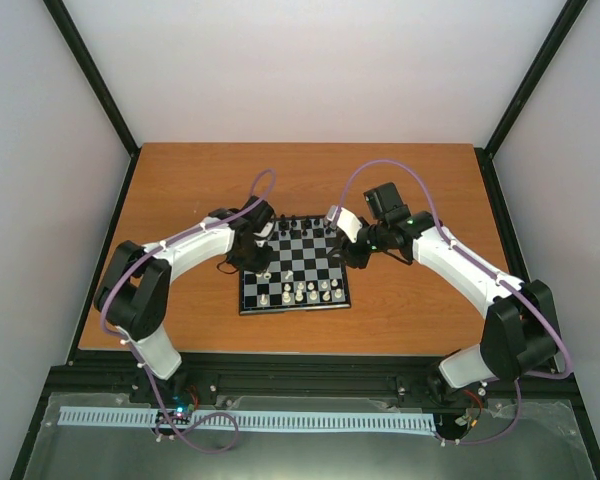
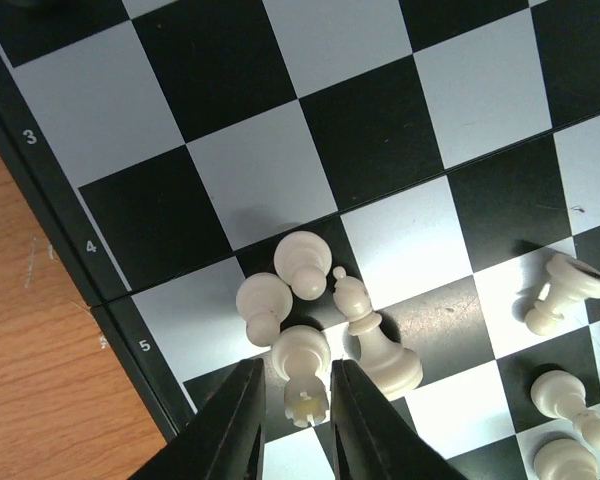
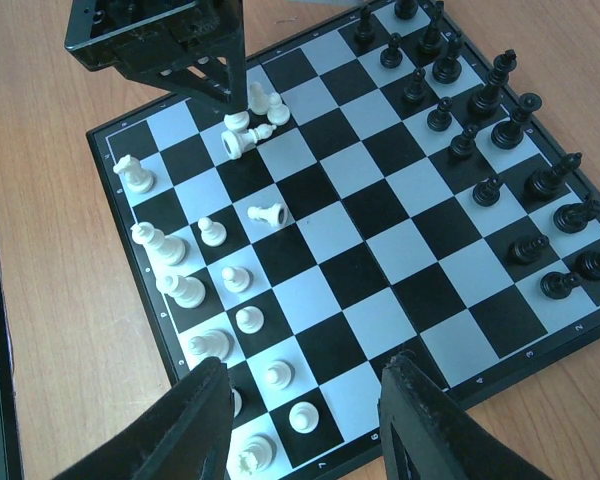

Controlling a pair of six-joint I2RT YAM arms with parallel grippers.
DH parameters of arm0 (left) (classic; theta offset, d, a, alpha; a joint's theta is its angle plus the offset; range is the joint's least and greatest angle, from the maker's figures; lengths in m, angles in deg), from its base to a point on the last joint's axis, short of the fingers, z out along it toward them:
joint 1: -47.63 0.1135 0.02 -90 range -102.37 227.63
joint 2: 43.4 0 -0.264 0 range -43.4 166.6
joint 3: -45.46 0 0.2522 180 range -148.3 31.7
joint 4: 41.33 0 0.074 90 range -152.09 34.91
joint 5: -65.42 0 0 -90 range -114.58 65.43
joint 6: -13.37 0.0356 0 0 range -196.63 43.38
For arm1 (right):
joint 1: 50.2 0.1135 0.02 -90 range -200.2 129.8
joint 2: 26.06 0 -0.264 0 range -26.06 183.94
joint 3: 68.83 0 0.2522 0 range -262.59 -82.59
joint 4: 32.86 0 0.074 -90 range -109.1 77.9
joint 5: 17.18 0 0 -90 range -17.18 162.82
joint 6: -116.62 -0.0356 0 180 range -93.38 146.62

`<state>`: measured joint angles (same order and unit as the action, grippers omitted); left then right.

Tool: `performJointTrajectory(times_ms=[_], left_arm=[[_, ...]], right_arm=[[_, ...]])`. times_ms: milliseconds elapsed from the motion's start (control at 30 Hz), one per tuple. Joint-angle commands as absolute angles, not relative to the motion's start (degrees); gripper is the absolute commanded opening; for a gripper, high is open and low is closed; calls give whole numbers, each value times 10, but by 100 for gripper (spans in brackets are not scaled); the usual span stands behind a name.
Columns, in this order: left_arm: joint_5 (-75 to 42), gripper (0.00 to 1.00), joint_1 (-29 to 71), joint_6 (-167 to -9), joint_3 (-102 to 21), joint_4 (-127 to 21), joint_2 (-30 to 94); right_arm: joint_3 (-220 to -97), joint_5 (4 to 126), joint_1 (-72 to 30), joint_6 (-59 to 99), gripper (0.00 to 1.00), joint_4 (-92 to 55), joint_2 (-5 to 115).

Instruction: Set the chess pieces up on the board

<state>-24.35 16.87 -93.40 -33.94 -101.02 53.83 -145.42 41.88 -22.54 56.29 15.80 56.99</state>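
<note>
The chessboard fills most of my left wrist camera. My left gripper (image 2: 297,400) is narrowed almost shut, and a small cream piece (image 2: 302,372) sits in the slim gap, not yet pinched. I cannot tell whether its base touches the board (image 2: 250,170). This is near the board's numbered edge, on the left side in the overhead view. Two cream pawns (image 2: 262,305) and a taller cream piece (image 2: 378,348) crowd just beside it, nearly touching. A toppled piece (image 2: 558,292) lies further along.

My right gripper (image 3: 305,425) hangs over the opposite side of the board, fingers parted with nothing between them. From there I see the black pieces (image 3: 480,130) lined up in two rows along one side. The cream ones (image 3: 185,285) are only partly in order along the other.

I judge the step in hand to be carrying this piece to its home square. I should first grip it, rise straight up so the neighbours are not knocked, and keep the squeeze even. Then I should lower onto the middle of a free square and part my fingers only once the base rests flat. My right gripper does best waiting clear of that path.
</note>
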Motion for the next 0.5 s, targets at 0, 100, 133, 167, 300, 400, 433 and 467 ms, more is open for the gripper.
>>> performJointTrajectory(times_ms=[0,100,133,167,300,400,433,467], left_arm=[[-235,22,164,-940,-354,-1016,546],[-234,20,164,-941,-354,-1017,547],[-234,19,164,-940,-354,-1017,548],[-233,19,164,-940,-354,-1018,549],[-235,19,164,-939,-356,-1018,554],[-241,19,164,-938,-358,-1020,558],[-242,19,164,-938,-358,-1020,559],[-243,19,164,-939,-358,-1020,559]], right_arm=[[-1452,407,-230,573,40,154,574],[-1452,407,-230,574,40,155,574],[-1452,407,-230,573,40,155,575],[-1453,407,-230,574,40,155,575],[-1452,406,-231,574,40,155,577],[-1453,406,-230,574,40,156,577],[-1453,406,-230,574,40,156,578],[-1453,406,-230,574,40,156,578]])
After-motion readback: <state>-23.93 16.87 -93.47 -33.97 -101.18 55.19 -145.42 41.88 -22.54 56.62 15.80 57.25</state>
